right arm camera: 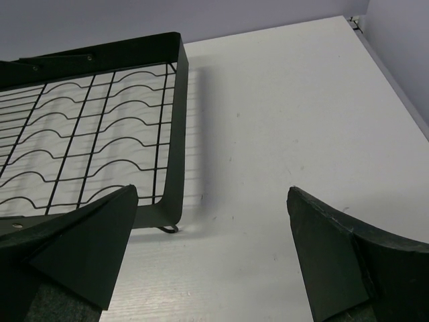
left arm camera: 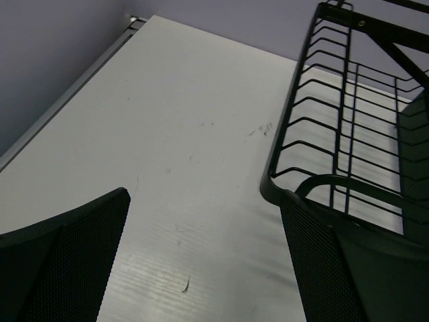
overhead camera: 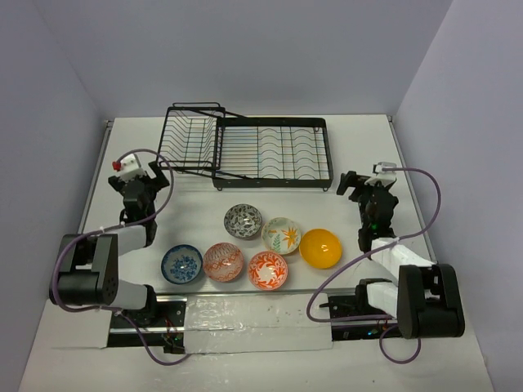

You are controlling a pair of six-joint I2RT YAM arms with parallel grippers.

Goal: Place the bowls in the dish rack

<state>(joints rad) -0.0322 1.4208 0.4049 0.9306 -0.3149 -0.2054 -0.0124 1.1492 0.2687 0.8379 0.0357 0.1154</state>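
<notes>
Both end effectors stand wide open and carry nothing. The left end effector (overhead camera: 140, 186) hovers near the left end of the dish rack (overhead camera: 270, 151), and the right end effector (overhead camera: 368, 189) hovers just off its right end. The rack lies across the far half of the desk (overhead camera: 359, 135), and nothing has been loaded into it.

Nearer than the rack, between the 2 arms, 6 pieces wait in 2 rows. The far row holds the grey-black bowl (overhead camera: 243, 220), the leaf-patterned bowl (overhead camera: 281, 235) and the yellow bowl (overhead camera: 320, 248). The near row holds the blue bowl (overhead camera: 181, 264), the pink-red bowl (overhead camera: 223, 262) and the orange-red bowl (overhead camera: 268, 270).

As I judge it, the task is at its very first step, the reach for a first pick. The next move calls for an arm to swing toward the near side, drop over a rim and pinch it. The yellow bowl lies closest to the right arm and the blue bowl to the left.

Only the top view shows any bowl; both wrist cameras look away from them. The left wrist view, past its left end effector (left arm camera: 204, 201), shows the tilted basket section (left arm camera: 335, 121) close on the right. The right wrist view, past its right end effector (right arm camera: 211, 194), shows the curved dividers (right arm camera: 80, 134) and the rack's right wall, with bare desk beyond.
</notes>
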